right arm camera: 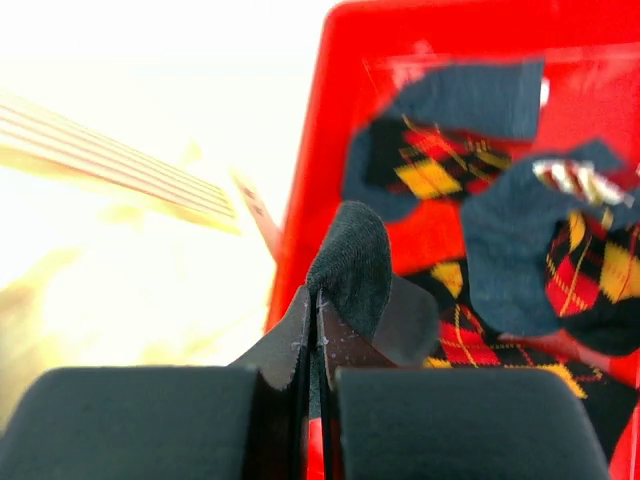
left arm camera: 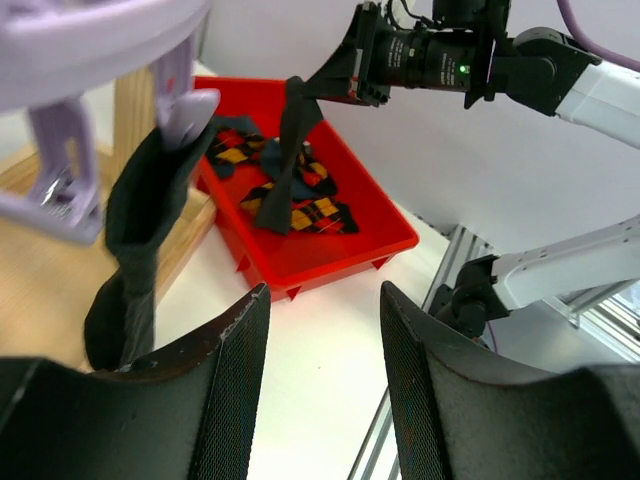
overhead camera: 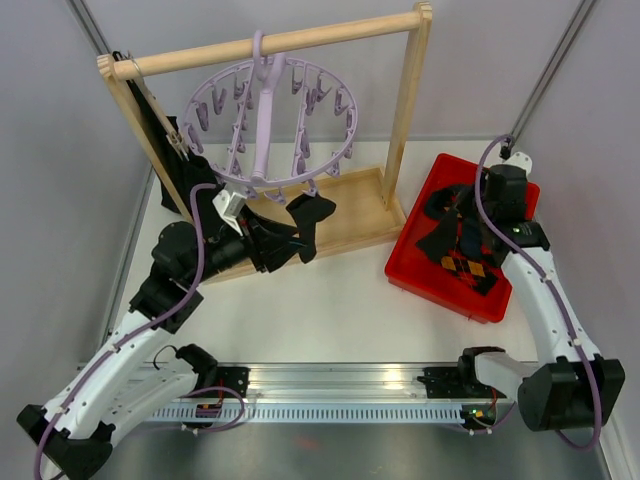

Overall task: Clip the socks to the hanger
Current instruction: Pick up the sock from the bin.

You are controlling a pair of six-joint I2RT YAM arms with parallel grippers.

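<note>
The lilac hanger (overhead camera: 268, 120) hangs by its hook from the wooden rail. A plain black sock (overhead camera: 312, 213) dangles from one of its front clips (left arm camera: 185, 110); in the left wrist view that sock (left arm camera: 145, 215) hangs just left of my fingers. My left gripper (overhead camera: 290, 240) (left arm camera: 322, 305) is open beside it, with only bare table between the pads. My right gripper (overhead camera: 462, 207) (right arm camera: 315, 300) is shut on a fold of a dark sock (right arm camera: 352, 262), held above the red tray (overhead camera: 440, 290). That sock (left arm camera: 288, 150) hangs stretched down from its fingers. Several argyle socks (right arm camera: 430, 170) lie in the tray.
The wooden rail frame (overhead camera: 405, 110) stands on a wooden base (overhead camera: 350, 215) at the back, between the two arms. Black fabric (overhead camera: 160, 150) hangs at its left post. An aluminium rail (overhead camera: 330, 385) runs along the near edge.
</note>
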